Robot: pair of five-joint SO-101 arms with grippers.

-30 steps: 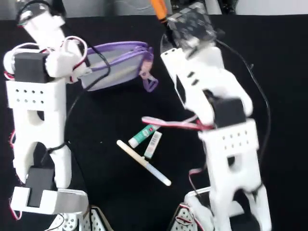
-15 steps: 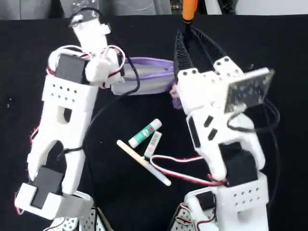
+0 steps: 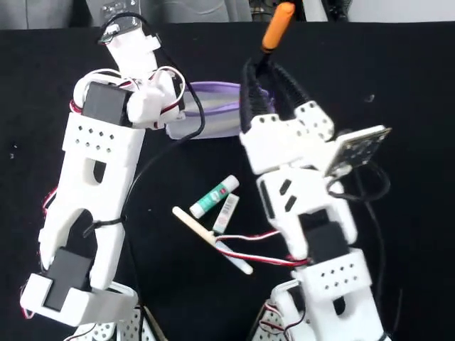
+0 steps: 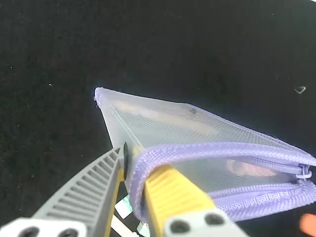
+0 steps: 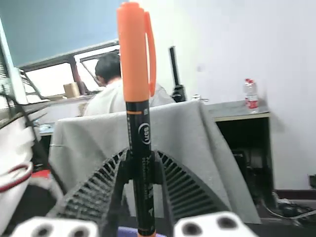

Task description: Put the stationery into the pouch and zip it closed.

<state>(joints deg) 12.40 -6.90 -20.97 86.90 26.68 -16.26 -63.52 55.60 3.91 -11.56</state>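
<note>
Left end effector (image 4: 132,160) grips the purple-zipped pouch (image 4: 197,131) at its rim, toward the counter's (image 3: 405,85) far side. Right end effector (image 5: 140,163) clamps 1 orange pen (image 5: 134,64) upright just beside the pouch, and has swung nearer it in the last 0.5 s. A glue stick (image 3: 213,197) and white pen (image 3: 206,233) lie between the arms, their print too small to read. There is bare counter on the right.

I count one purple pouch (image 3: 217,121), one orange marker (image 3: 276,25), and three loose pieces on the tabletop (image 3: 398,85): one green-and-white stick (image 3: 213,197), one small labelled bar (image 3: 226,212), one long pale pen (image 3: 193,222).
</note>
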